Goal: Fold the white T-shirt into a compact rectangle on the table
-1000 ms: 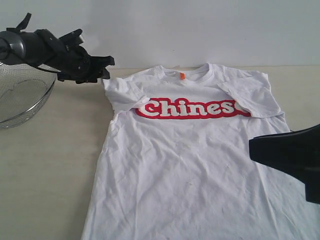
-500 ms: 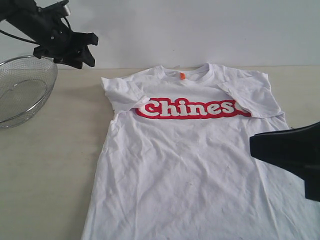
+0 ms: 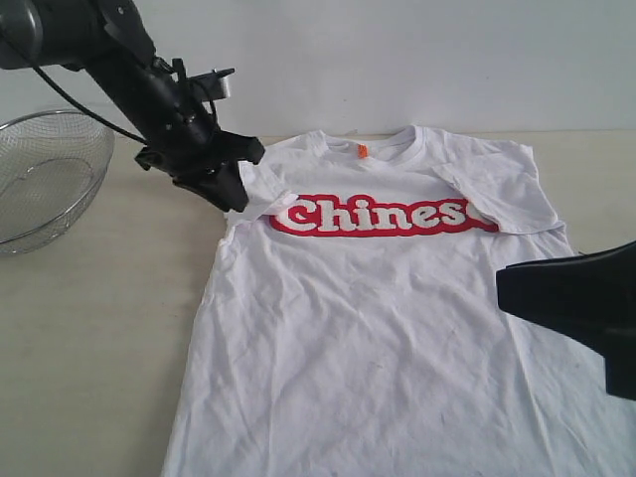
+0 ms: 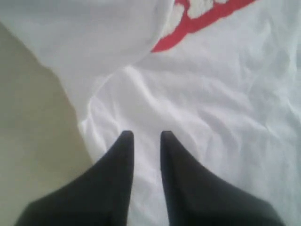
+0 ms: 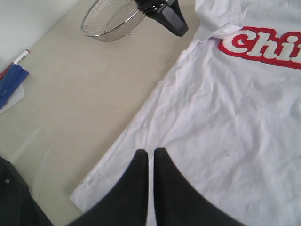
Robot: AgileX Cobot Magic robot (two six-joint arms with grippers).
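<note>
In the exterior view, the white T-shirt (image 3: 378, 338) lies flat and face up on the table (image 3: 99, 338). Its collar is at the far side and its hem runs off the near edge of the picture. Both short sleeves are folded inward, their tips overlapping the ends of the red-outlined lettering (image 3: 383, 215). A small orange neck tag (image 3: 363, 151) shows inside the collar. The left gripper (image 3: 227, 187) is angled down at the shirt's left shoulder, right at the folded sleeve. A round wire-mesh basket (image 3: 45, 184) sits on the table at the far left, apart from the shirt. The right gripper (image 3: 566, 303) comes in from the right edge, over the shirt's right side.

In the left wrist view, the left gripper (image 4: 145, 137) has its two black fingers (image 4: 123, 155) a narrow gap apart, with nothing between them. Wrinkled white cloth lies below, near the shirt's edge and the bare table (image 4: 28, 122). Whether the tips touch the cloth cannot be told. A bit of the red lettering (image 4: 207, 13) shows beyond.

In the right wrist view, the right gripper (image 5: 149, 153) is closed and holds nothing, hanging over the shirt's (image 5: 225, 122) near left part. The basket (image 5: 110, 21) and the left gripper (image 5: 170, 18) show farther off. A blue item (image 5: 11, 81) and a red-capped pen (image 5: 19, 57) lie far out to the left.
</note>
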